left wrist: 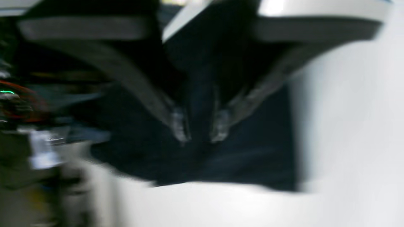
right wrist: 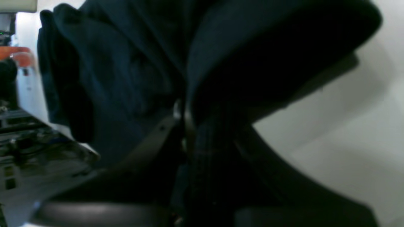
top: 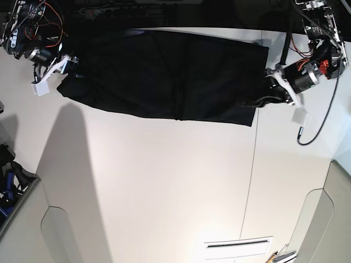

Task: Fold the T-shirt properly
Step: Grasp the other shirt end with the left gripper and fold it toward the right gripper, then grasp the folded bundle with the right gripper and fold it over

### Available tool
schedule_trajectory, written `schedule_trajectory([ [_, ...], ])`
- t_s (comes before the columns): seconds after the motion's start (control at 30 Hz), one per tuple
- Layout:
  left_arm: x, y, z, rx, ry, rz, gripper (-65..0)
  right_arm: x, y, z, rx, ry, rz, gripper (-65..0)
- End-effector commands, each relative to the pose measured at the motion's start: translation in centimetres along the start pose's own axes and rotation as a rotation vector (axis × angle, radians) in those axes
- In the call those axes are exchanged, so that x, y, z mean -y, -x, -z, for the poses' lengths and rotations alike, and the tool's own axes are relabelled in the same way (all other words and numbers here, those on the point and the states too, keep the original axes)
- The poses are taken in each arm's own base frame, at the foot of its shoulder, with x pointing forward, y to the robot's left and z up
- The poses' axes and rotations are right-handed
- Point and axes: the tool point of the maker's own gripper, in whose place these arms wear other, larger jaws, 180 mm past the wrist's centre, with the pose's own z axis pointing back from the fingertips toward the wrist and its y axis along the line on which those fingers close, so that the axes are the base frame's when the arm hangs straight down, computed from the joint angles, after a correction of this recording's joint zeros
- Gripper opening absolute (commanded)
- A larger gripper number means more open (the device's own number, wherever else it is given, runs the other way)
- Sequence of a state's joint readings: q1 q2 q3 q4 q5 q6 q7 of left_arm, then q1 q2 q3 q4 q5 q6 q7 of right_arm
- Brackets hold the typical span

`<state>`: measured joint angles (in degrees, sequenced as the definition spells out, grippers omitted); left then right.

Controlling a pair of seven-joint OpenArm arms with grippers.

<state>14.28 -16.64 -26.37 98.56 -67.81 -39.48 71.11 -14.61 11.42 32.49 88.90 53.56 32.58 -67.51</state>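
The black T-shirt is stretched as a long folded band across the far part of the white table, plain side showing, no print visible. My left gripper is at its right end, open over the cloth. In the blurred left wrist view the fingertips are apart over dark cloth on the table. My right gripper is at the band's left end, shut on the T-shirt. In the right wrist view its jaws meet on bunched black cloth that hangs over them.
The white table has a seam line down its right part and a slot near the front edge. Grey panels stand at the front corners. A black cable loops beside the left arm.
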Motion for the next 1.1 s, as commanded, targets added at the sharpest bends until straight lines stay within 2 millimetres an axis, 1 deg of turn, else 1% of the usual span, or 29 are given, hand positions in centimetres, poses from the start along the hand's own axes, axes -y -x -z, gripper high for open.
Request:
schedule_trajectory([
  [0.0, -0.6, -1.3, -1.0, 0.039, -0.031, 0.035, -59.2, -0.6, -2.1, -0.9, 0.063, -0.011, -0.037, -65.0],
  [0.07, -3.0, -1.2, -2.5, 0.046, -0.14, 0.052, -63.3, -1.7, -3.2, -1.7, 0.09, -0.033, -0.073, -65.0],
  [0.13, -4.6, -0.5, -3.4, 0.03, -0.223, 0.071, -64.4, -3.8, -3.8, -2.3, 0.089, -0.087, -0.118, -65.0],
  [0.2, -5.3, 0.7, -3.6, 0.0, -0.265, 0.078, -64.4, -6.8, -4.2, -2.9, 0.105, -0.178, -0.159, -65.0],
  [0.3, -4.9, 1.9, -3.3, -0.036, -0.252, 0.071, -64.4, -11.8, -4.6, -3.1, 0.158, -0.312, -0.207, -65.0],
  [0.37, -4.5, 2.6, -2.9, -0.056, -0.238, 0.071, -64.4, -14.9, -4.3, -2.4, 0.173, -0.383, -0.223, -65.0],
  [0.47, -4.0, 3.7, -2.0, -0.11, -0.223, 0.086, -64.4, -19.4, -3.2, -0.3, 0.171, -0.499, -0.222, -65.0],
  [0.6, -3.1, 4.6, -0.9, -0.146, -0.19, 0.095, -64.4, -23.4, -2.7, 3.3, 0.193, -0.521, -0.239, -65.0],
  [0.73, -3.0, 4.8, -0.7, -0.153, -0.191, 0.08, -64.4, -26.4, -1.6, 6.2, 0.165, -0.515, -0.347, -65.0],
  [0.87, -3.0, 4.8, -0.7, -0.152, -0.191, 0.079, -64.4, -28.5, 0.2, 8.7, 0.071, -0.541, -0.428, -65.0],
  [0.97, -3.0, 4.8, -0.7, -0.152, -0.19, 0.079, -64.4, -29.3, 0.7, 10.3, 0.05, -0.565, -0.437, -65.0],
  [1.07, -3.0, 4.8, -0.7, -0.152, -0.19, 0.079, -64.4, -29.7, 0.8, 11.5, 0.024, -0.58, -0.433, -65.0],
])
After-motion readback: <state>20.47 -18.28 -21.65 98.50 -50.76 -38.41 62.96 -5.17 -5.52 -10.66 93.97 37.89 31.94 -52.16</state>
